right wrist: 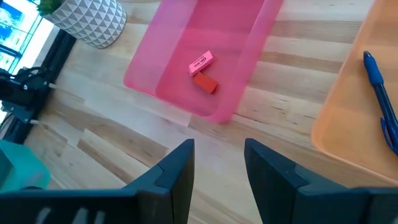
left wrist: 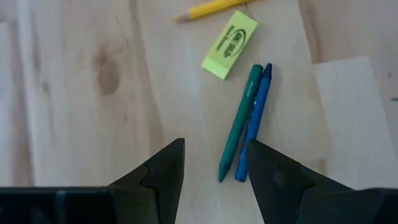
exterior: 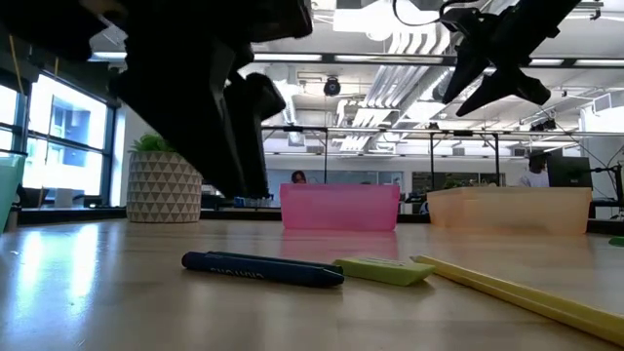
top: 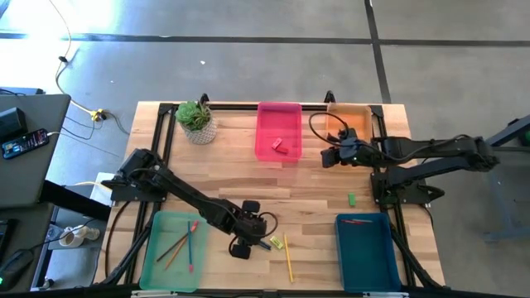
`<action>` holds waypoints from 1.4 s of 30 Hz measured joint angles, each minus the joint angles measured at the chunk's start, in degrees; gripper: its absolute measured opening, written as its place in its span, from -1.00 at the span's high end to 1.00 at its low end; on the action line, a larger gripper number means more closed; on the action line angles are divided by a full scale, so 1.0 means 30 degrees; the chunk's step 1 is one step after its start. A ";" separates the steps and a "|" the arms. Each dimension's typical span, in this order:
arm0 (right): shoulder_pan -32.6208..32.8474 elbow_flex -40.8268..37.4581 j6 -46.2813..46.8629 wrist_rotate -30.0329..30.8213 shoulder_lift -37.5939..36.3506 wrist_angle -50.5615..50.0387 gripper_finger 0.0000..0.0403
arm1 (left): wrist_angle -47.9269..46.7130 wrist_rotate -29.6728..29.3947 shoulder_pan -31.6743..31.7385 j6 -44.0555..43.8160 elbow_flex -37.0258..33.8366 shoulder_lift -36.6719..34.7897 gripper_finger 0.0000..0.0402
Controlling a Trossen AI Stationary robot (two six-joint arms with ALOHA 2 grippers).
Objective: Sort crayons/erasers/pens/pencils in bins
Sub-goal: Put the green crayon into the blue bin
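A teal-green crayon [left wrist: 239,122] and a blue crayon [left wrist: 255,119] lie side by side flat on the wooden table. A yellow eraser [left wrist: 230,45] and a yellow pencil [left wrist: 211,9] lie just beyond them. My left gripper [left wrist: 214,180] hangs open above the table, with the crayons' near tips between its fingers; it touches nothing. It also shows in the high view [top: 257,228]. My right gripper [right wrist: 217,168] is open and empty above the table, between the pink bin [right wrist: 199,56] and the orange bin [right wrist: 354,118]; it also shows in the high view [top: 331,156].
The pink bin [top: 279,132] holds a pink eraser [right wrist: 201,63] and a red eraser [right wrist: 205,83]. The orange bin holds a blue pen [right wrist: 380,93]. The light green bin [top: 161,265] holds pencils; the teal bin [top: 367,257] holds a red crayon. A green eraser [top: 351,199] lies loose. A potted plant [top: 197,121] stands far left.
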 joint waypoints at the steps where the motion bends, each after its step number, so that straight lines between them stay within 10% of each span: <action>1: -0.0007 0.0000 -0.0007 0.0000 0.0090 0.0031 0.34 | -0.0040 0.0010 -0.0074 -0.0001 -0.0011 0.0111 0.21; 42: 0.0000 0.0007 -0.0145 -0.0495 0.0506 -0.0089 0.34 | 0.0329 -0.0574 -0.0198 0.0116 0.0000 0.1790 0.21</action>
